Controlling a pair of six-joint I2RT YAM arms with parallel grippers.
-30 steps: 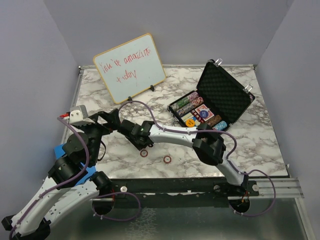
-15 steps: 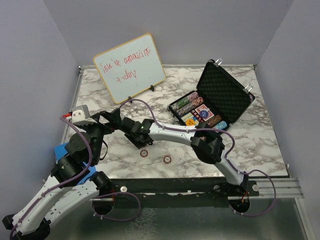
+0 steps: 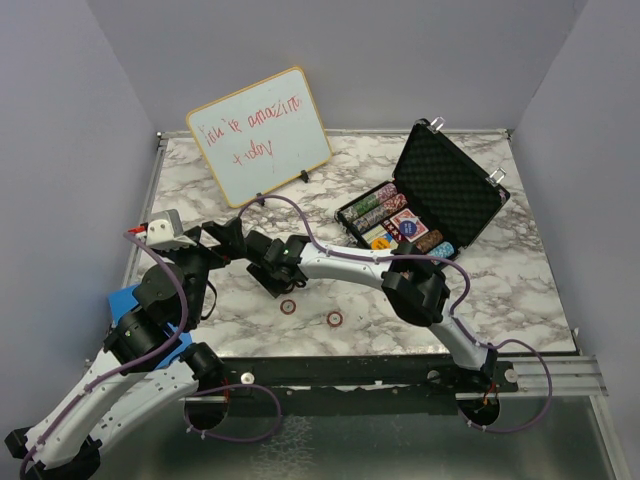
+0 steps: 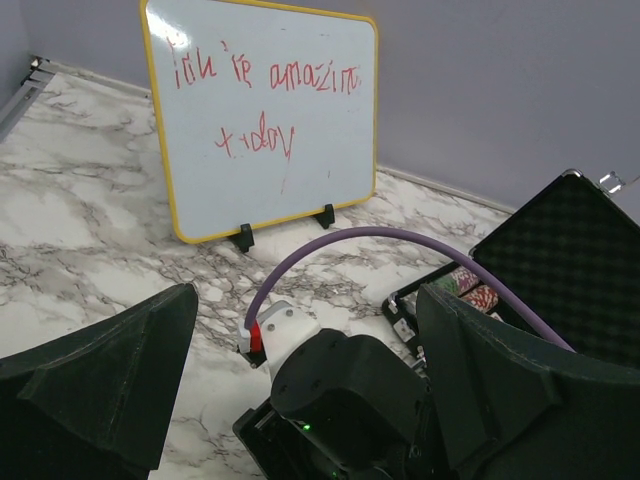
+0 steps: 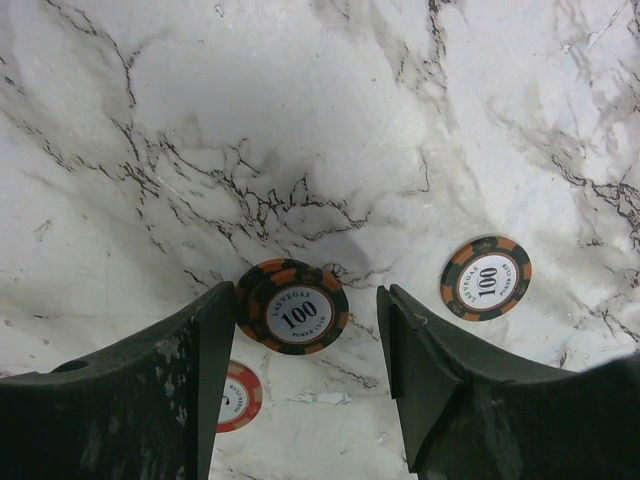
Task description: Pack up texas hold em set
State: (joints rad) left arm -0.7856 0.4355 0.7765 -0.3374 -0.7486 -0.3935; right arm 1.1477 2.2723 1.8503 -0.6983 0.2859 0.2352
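Note:
The black briefcase (image 3: 440, 195) stands open at the right of the marble table, with rows of poker chips (image 3: 385, 205) and a red card deck (image 3: 408, 226) in its foam tray. Two loose chips (image 3: 288, 306) (image 3: 335, 319) lie near the front edge. In the right wrist view my right gripper (image 5: 305, 330) is open over the table. A black-and-orange 100 chip (image 5: 292, 306) lies flat between its fingers, close to the left one. A second 100 chip (image 5: 485, 277) lies to the right. A red chip (image 5: 238, 396) is half hidden by the left finger. My left gripper (image 4: 305, 310) is wide open and empty, just left of the right wrist (image 4: 350, 400).
A wood-framed whiteboard (image 3: 258, 135) with red writing stands at the back left on two black feet. The right arm's purple cable (image 4: 400, 245) arcs across the left wrist view. The two grippers (image 3: 228, 238) (image 3: 262, 268) sit close together at the table's left centre.
The right gripper's jaws have spread wider. Both grippers have hardly moved. The chips on the table have not moved.

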